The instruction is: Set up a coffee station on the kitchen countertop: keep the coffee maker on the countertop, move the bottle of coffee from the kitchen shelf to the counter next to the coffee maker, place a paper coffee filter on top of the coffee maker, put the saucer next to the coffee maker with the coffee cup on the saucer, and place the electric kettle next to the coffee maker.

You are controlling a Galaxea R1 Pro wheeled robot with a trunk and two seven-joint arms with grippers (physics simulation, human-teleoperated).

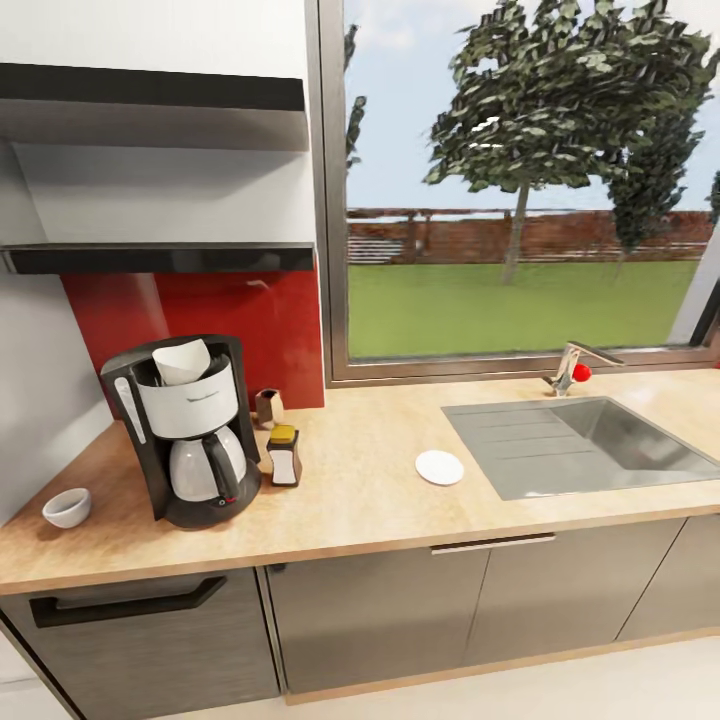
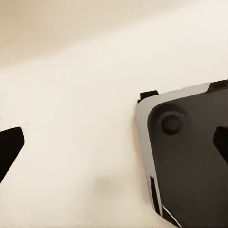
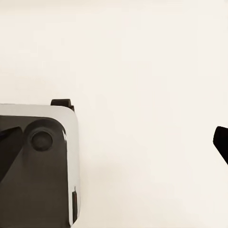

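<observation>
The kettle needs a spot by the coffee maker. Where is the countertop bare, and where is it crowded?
Bare wood runs between the bottle of coffee and the saucer, and along the front edge of the kitchen countertop. It is crowded between the coffee maker and the red backsplash. The coffee cup takes the left corner.

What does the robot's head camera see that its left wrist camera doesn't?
Head camera's share: the kitchen countertop with the coffee maker, the paper coffee filter on top of it, the bottle of coffee beside it, the coffee cup, the saucer, plus the sink and window.

Left wrist camera's share: the open left claw and the robot's dark base.

Both seem to share the pale floor.
</observation>
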